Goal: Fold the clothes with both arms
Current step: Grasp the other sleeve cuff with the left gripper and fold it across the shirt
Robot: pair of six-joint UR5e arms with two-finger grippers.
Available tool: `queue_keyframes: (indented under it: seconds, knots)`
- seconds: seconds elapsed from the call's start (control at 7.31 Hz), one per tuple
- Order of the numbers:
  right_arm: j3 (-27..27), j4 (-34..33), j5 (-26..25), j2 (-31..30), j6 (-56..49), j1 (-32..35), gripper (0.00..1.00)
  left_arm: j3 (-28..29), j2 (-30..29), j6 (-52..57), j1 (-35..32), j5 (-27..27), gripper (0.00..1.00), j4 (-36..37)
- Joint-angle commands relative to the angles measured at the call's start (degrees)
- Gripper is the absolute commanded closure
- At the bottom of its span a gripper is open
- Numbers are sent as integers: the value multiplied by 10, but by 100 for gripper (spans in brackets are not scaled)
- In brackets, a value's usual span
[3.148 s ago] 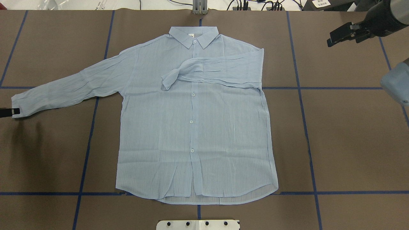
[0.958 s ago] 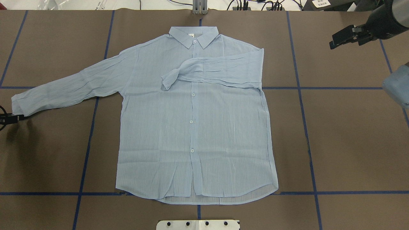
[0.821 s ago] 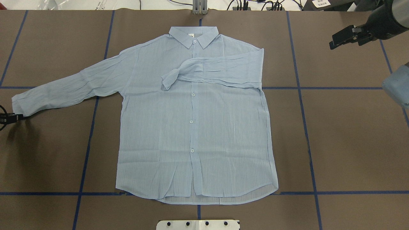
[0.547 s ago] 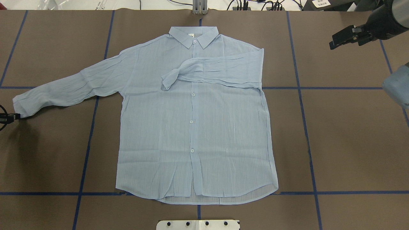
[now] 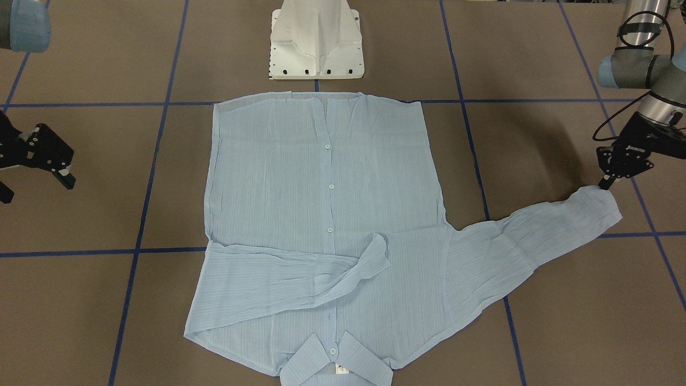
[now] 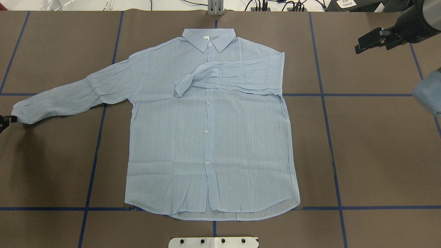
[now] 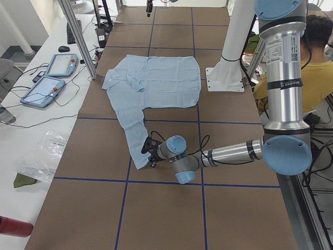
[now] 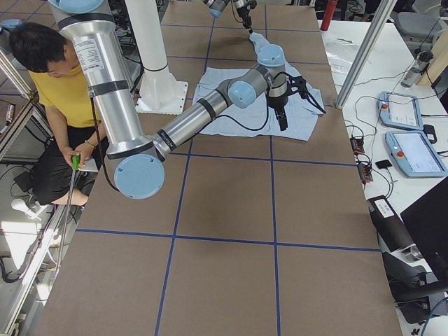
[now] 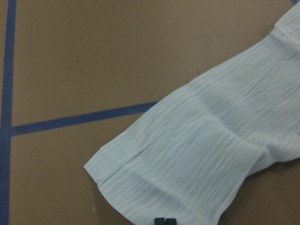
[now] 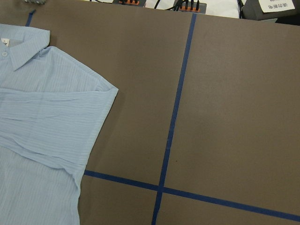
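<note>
1. The shirt (image 6: 206,137) lies flat and buttoned at mid-table (image 6: 379,155), with its right sleeve (image 6: 234,75) folded across the chest
2. The left gripper (image 5: 607,185), fingertips pressed together, appears to pinch the outstretched sleeve's cuff (image 9: 140,187)
3. Best handling: lift barely clear and carry the cuff across the chest without dragging the body
4. The right gripper (image 5: 35,187) hovers spread and empty, well apart

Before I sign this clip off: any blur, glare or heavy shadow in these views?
Overhead view: even light, shirt sharp, a broad soft shadow on the table beside the left end effector. Front-facing view: same shadow, no glare. Left wrist view: the sleeve is close and slightly soft. Right wrist view: crisp, no glare.
</note>
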Motion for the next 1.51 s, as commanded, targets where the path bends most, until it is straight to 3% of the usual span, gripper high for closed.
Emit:
queue_keyframes:
  seconds: [0.0, 0.27, 0.55, 0.68, 0.82, 0.96, 1.37]
  knots:
    - [3, 0, 1, -3, 2, 0, 0, -21, -49, 40, -46, -40, 100, 4]
    - [4, 0, 0, -4, 4, 0, 0, -59, -125, 36, -74, -90, 100, 120]
    - [4, 0, 1, -3, 6, 0, 0, -150, -205, 27, -71, -92, 100, 319]
    - [5, 0, 1, -3, 7, 0, 0, -162, -275, -52, -56, -90, 100, 380]
    - [4, 0, 1, -3, 8, 0, 0, -155, -339, -113, 7, -81, 100, 400]
    - [4, 0, 1, -3, 8, -1, 0, -133, -402, -174, 60, -34, 100, 402]
    - [4, 0, 1, -2, 9, -1, 0, -34, -523, -256, 133, 55, 100, 407]
